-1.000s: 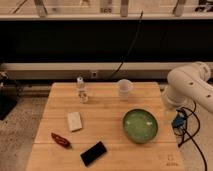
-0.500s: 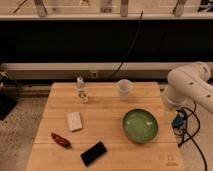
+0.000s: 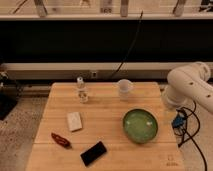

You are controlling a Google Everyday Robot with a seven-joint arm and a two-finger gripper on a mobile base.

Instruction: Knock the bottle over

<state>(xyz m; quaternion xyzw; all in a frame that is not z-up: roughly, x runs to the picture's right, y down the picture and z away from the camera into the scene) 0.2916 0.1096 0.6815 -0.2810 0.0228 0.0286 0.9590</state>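
The end effector (image 3: 174, 116) is held up at the right edge of the bench (image 3: 107, 107), tucked under the bulky white arm (image 3: 192, 86). We cannot tell how far open it is or whether it has hold of anything, because the arm housing and dark cables crowd that spot. We read this as a parked pose, off the bench so that nothing gets bumped.

Nearest to it lies the green bowl (image 3: 140, 125), and behind that stands the translucent cup (image 3: 125, 89). The bottle (image 3: 81, 90) stands upright near the back left of the bench, well apart from the end effector, so the task is not yet done. It is slim and tall, so we judge a sideways push near its cap should tip it. A reach along the back must pass the cup. The white block (image 3: 74, 121), red object (image 3: 61, 140) and black phone (image 3: 94, 153) lie toward the front left, out of that path.
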